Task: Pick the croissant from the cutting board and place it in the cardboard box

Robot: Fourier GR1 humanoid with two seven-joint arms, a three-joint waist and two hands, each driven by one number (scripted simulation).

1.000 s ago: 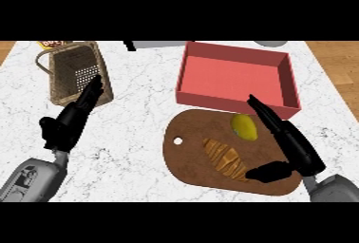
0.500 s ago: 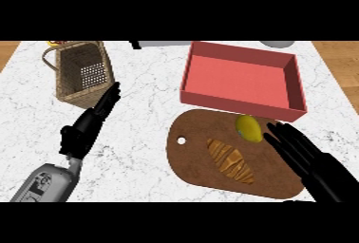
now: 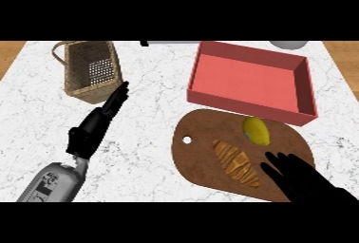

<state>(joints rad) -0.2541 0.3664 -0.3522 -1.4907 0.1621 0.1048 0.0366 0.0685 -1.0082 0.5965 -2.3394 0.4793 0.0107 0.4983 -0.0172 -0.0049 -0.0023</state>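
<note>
A golden-brown croissant (image 3: 236, 163) lies on the brown wooden cutting board (image 3: 203, 152), beside a yellow lemon (image 3: 257, 130). The red open box (image 3: 252, 81) stands just behind the board. My right hand (image 3: 301, 179) hovers open over the board's near right part, fingertips close to the croissant's right side and apart from it. My left hand (image 3: 95, 126) rests open on the left of the counter, fingers pointing up towards the basket.
A wicker basket (image 3: 89, 70) lies at the back left of the white marble counter (image 3: 147, 118). A grey object (image 3: 289, 44) and a white one (image 3: 168, 42) peek in at the back edge.
The view has shifted, so everything sits more to the right in the picture. My right hand has drawn back towards the board's near right corner, its fingers now spread by the croissant.
</note>
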